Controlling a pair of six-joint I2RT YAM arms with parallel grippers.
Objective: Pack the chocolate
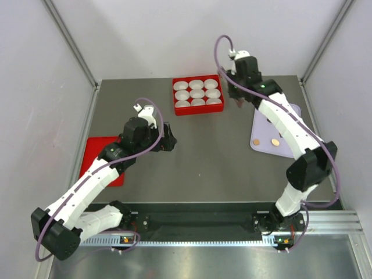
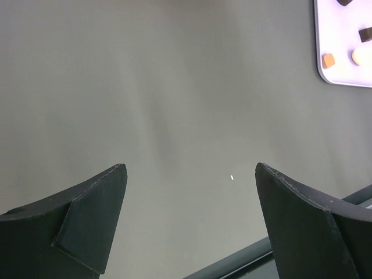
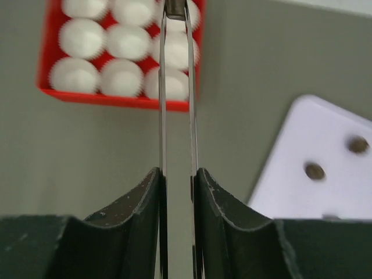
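Top external view, far right part of the surface: clamps thin metal tweezers [image 3: 162,104] in the right end effector [image 3: 177,177], jaws pressed shut on the blades, tips pointing toward the right edge of the red square tray [image 1: 198,110] of nine white fluted paper cups [image 1: 197,93]. Cannot tell whether anything sits between the tips: blurred from the wrist, too small from above. Finds the chocolate, small round brown and tan sweets [image 1: 254,141], on the pale lilac board [image 1: 264,149] at the right edge of the surface, at least two near the board's near edge, none visible in any cup. Hovers the left end effector [image 1: 168,138] wide open and empty over bare surface near the middle, well apart from tray and board. Shows a flat red panel [image 1: 96,157] at the left edge.

Likely trouble from here:
- Pinching a round sweet near its rim and flicking it off the board.
- Squeezing the springy blades unevenly, twisting them in the grip and missing.
- Releasing over a fluted wall, tipping a light cup or dropping the sweet between cups.
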